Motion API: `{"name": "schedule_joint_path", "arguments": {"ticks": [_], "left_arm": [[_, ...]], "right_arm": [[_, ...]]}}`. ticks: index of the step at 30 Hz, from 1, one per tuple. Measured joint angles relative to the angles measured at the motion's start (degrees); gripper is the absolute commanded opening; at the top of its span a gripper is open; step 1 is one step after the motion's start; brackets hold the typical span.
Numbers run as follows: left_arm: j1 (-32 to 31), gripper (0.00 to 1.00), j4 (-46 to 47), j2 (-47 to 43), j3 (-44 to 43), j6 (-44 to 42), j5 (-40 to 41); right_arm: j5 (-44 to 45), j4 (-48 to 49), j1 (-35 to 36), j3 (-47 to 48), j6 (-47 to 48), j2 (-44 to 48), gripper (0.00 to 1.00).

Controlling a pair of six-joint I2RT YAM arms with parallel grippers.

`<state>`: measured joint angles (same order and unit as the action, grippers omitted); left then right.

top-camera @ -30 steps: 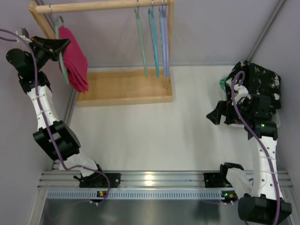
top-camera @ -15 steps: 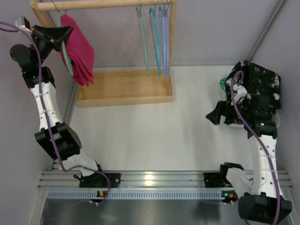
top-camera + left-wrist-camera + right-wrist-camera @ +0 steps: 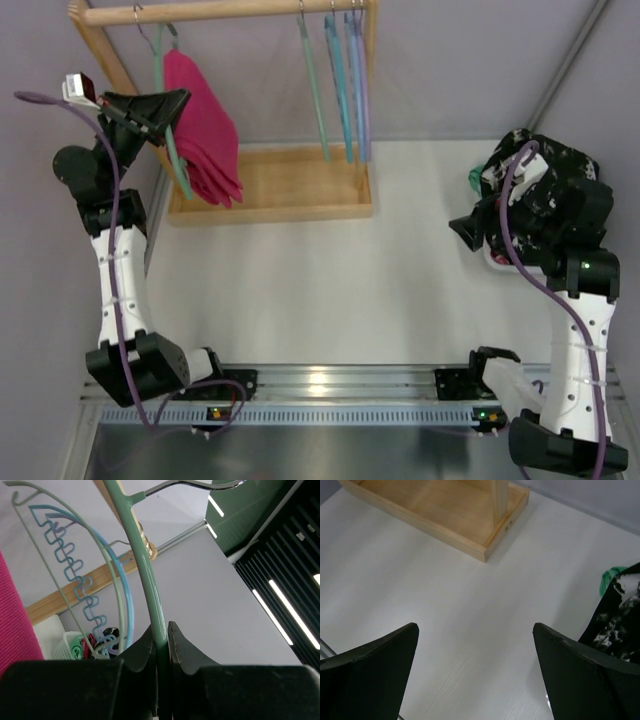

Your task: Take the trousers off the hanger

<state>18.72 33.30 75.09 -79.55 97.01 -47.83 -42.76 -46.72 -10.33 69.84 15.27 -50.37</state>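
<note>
The magenta-pink trousers [image 3: 205, 125] hang folded over the green-teal hanger [image 3: 170, 130], whose hook sits near the left end of the wooden rail [image 3: 220, 11]. My left gripper [image 3: 172, 103] is shut on the hanger's arm; in the left wrist view the green bar [image 3: 145, 565] runs up from between the closed fingers [image 3: 142, 647], and a strip of the pink trousers [image 3: 15, 620] shows at the left edge. My right gripper [image 3: 466, 231] is open and empty above the white table [image 3: 470, 625], next to the speckled clothes.
Several empty teal, blue and lavender hangers [image 3: 340, 80] hang at the rail's right end. The rack's wooden base tray [image 3: 280, 185] lies under them. A pile of black-and-white speckled clothes [image 3: 550, 185] in a white basket sits at the right edge.
My left gripper has carried the hanger and trousers to the right along the rail, and the left arm has swung in from the wall. The right arm has lifted slightly.
</note>
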Motion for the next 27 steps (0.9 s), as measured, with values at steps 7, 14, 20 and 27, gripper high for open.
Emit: {"name": "schedule_joint_path", "arguments": {"ticks": [7, 14, 20, 27], "left_arm": [[-1.1, 0.0, 1.9, -13.0, 9.9, 1.3, 0.9], [-1.4, 0.0, -1.8, -20.2, 16.5, 1.4, 5.7], [-1.4, 0.0, -10.8, -21.7, 17.5, 2.1, 9.1], [-1.4, 0.0, -21.1, -21.7, 17.8, 5.8, 10.4]], "right_arm": [[-3.6, 15.6, 0.5, 0.9, -10.2, 0.4, 1.0], [10.7, 28.8, 22.0, 4.6, -15.1, -3.9, 1.0], [26.6, 38.8, 46.1, 8.7, -12.0, -13.9, 0.99], [36.5, 57.5, 66.1, 5.4, -8.0, -26.4, 0.99]]}}
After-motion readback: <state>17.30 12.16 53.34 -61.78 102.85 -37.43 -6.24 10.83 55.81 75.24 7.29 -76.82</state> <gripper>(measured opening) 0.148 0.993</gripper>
